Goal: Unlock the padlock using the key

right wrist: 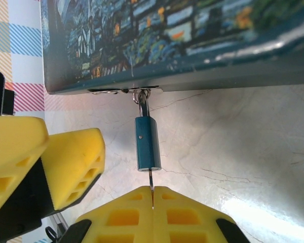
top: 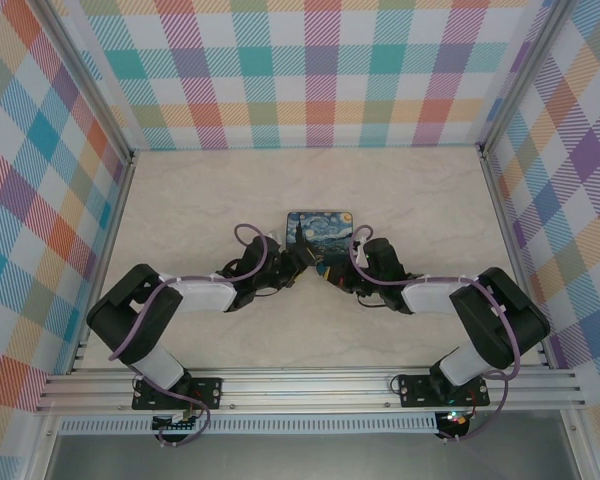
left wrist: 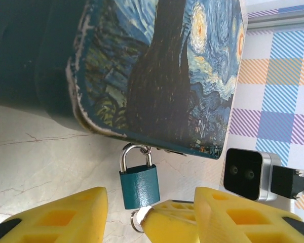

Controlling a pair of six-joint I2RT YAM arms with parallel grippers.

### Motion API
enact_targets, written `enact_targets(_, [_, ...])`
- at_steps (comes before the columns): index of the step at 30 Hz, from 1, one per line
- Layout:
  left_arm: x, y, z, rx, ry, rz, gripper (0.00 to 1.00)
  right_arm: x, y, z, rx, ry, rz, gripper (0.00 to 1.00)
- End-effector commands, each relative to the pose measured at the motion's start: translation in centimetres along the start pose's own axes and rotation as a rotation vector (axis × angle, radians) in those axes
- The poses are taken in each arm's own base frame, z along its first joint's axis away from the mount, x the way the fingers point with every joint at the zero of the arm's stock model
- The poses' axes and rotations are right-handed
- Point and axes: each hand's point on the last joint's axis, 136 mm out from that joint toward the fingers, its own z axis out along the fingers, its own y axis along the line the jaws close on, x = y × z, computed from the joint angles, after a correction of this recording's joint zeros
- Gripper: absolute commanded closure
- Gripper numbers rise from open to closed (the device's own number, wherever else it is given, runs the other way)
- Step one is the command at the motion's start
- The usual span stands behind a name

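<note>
The teal padlock hangs by its silvery shackle from the latch of the starry-night box. In the right wrist view the padlock shows side-on, and the thin grey key runs up into its bottom face. My right gripper is shut on the key, just below the lock. In the left wrist view the key's ring shows under the lock. My left gripper is open, one yellow finger either side of the padlock, touching neither face. From above, both grippers meet at the box's near edge.
The box stands mid-table on the pale marble-patterned surface. Checked walls close in the left, right and back sides. The right wrist's camera block sits close beside my left gripper's right finger. The left fingers crowd the padlock's left side.
</note>
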Motion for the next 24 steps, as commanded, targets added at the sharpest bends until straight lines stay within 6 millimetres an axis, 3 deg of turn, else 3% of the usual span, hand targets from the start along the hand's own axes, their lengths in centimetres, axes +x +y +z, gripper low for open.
enact_targets(1, [1.1, -0.6, 0.4, 0.028, 0.03, -0.013, 0.52, -0.4, 1.3, 0.0, -0.031, 0.005, 0.039, 1.0])
enact_targets(24, [2.5, -0.1, 3.8, 0.062, 0.091, -0.091, 0.59, -0.2, 0.8, 0.0, -0.014, 0.011, 0.055, 1.0])
